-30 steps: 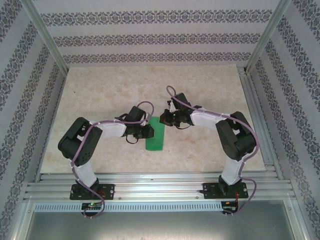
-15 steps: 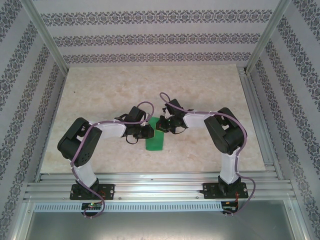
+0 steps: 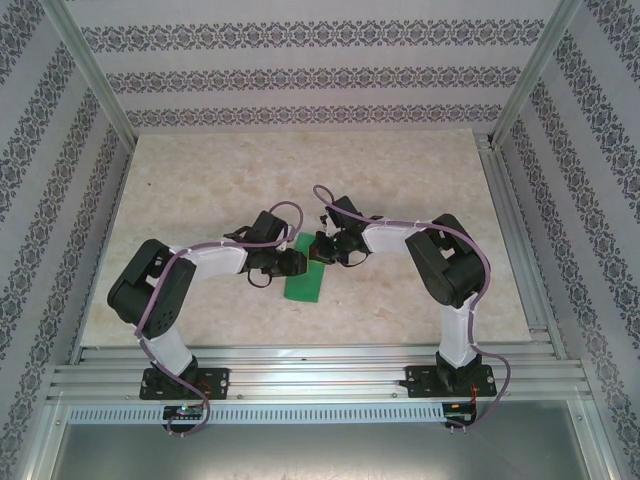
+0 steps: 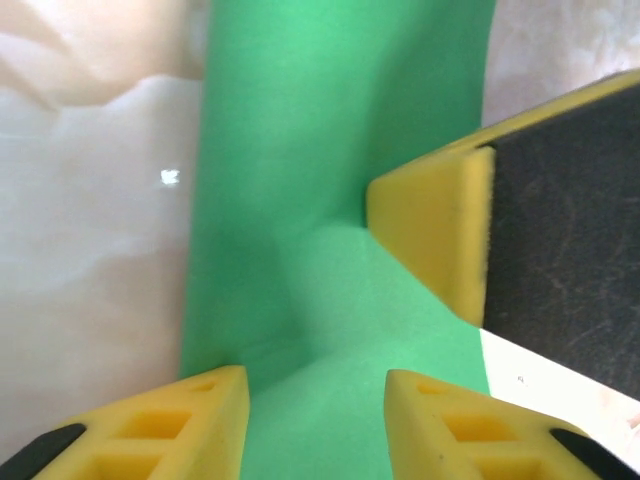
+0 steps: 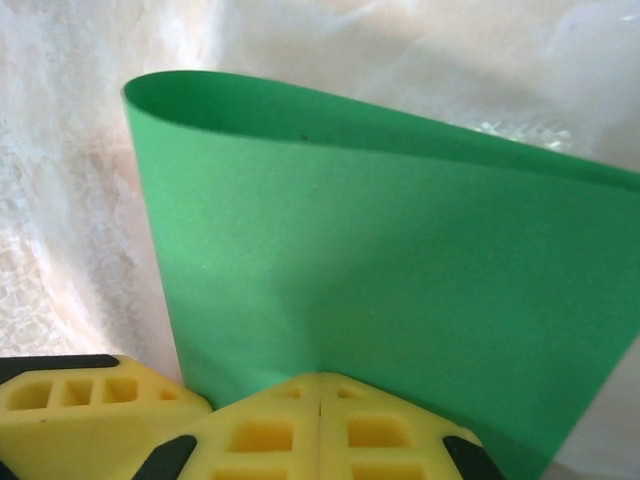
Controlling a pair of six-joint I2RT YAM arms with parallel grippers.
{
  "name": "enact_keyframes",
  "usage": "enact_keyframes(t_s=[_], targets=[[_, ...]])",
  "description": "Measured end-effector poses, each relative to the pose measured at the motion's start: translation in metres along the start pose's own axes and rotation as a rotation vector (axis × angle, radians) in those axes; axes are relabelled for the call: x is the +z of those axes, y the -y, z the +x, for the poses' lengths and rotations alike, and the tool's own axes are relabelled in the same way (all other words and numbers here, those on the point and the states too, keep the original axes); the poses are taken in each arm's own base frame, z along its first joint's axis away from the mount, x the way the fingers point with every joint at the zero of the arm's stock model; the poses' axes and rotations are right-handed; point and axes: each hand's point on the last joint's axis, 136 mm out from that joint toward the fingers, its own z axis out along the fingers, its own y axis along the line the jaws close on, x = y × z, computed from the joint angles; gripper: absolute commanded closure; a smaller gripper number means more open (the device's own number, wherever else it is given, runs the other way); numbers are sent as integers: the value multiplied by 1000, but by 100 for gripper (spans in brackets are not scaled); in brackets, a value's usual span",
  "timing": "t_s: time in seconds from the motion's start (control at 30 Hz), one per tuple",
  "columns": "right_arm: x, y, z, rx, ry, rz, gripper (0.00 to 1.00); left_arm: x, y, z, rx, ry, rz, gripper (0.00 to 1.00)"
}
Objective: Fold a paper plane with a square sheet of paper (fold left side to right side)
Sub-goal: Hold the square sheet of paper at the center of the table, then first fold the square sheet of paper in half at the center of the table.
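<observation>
The square sheet of paper (image 3: 305, 282) is bright green and lies doubled over as a narrow strip on the table between the arms. It is not in the form of a paper plane. Its rounded fold (image 5: 200, 90) stands slightly puffed in the right wrist view. My left gripper (image 4: 315, 425) is open, its yellow fingers straddling the green paper (image 4: 330, 150) from the left side. My right gripper (image 5: 320, 420) is shut, its joined tips resting against the paper's top layer (image 5: 400, 260). From above, the left gripper (image 3: 294, 263) and right gripper (image 3: 321, 251) meet over the strip's middle.
The pale marbled tabletop (image 3: 300, 180) stretches out behind the grippers. Aluminium rails (image 3: 300, 375) run along the near edge and a rail (image 3: 520, 240) down the right side. Patterned walls enclose the cell.
My right arm has come down, so its shut gripper is now on the paper. The left gripper's jaws have spread apart. The strip has shifted slightly left.
</observation>
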Motion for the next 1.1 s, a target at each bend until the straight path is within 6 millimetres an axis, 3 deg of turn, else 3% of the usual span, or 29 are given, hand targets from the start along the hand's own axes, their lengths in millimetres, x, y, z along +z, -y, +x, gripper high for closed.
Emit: enact_keyframes(t_s=[0.2,0.47,0.63,0.87,1.1], targets=[[0,0,0,-4,0,1,100,-18,-5,-17,-54,41,28,78],[0,0,-1,-8,0,6,100,-20,14,-24,-52,28,125,85],[-1,1,0,-11,-1,12,100,-13,12,-11,-57,-9,143,86],[-1,2,-1,-9,-2,22,100,-1,-8,28,-85,-92,124,86],[-1,2,-1,-12,-5,35,100,0,-6,30,-69,-82,148,86]])
